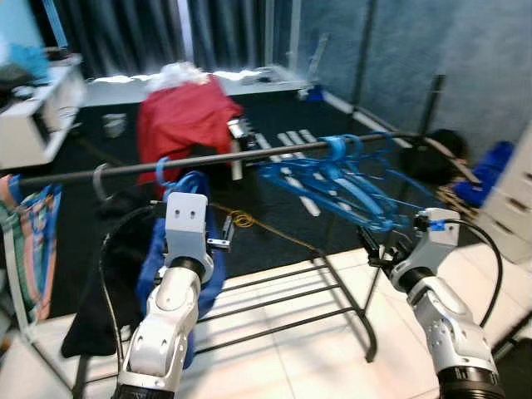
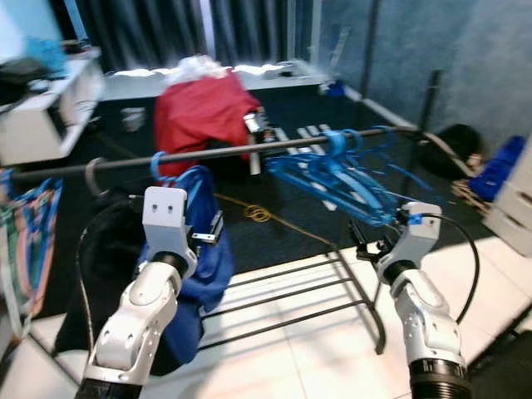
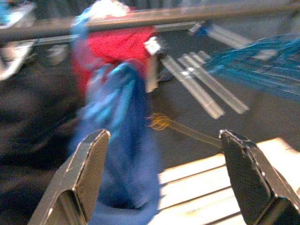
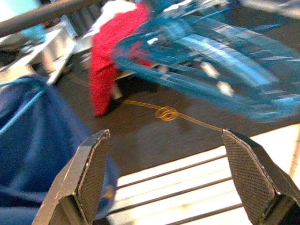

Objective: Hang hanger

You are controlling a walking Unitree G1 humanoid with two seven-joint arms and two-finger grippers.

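Note:
A dark rail (image 1: pixel 241 155) of a clothes rack runs across in front of me. A blue garment (image 1: pixel 189 193) hangs from it on a blue hanger hook (image 1: pixel 161 172), just behind my left gripper (image 3: pixel 164 187), which is open and holds nothing. A bunch of several empty blue hangers (image 1: pixel 349 179) hangs tilted on the right part of the rail. My right gripper (image 4: pixel 166 180) sits below and in front of that bunch, open and empty, its black fingers (image 1: pixel 371 243) pointing toward the hangers.
A black garment (image 1: pixel 104 274) hangs left of the blue one, and several coloured hangers hang at the far left. A red cloth (image 1: pixel 184 116) is draped over something behind the rack. The rack's lower bars (image 1: pixel 283 303) cross over white floor tiles. A white drawer unit (image 1: pixel 515 199) stands at the right.

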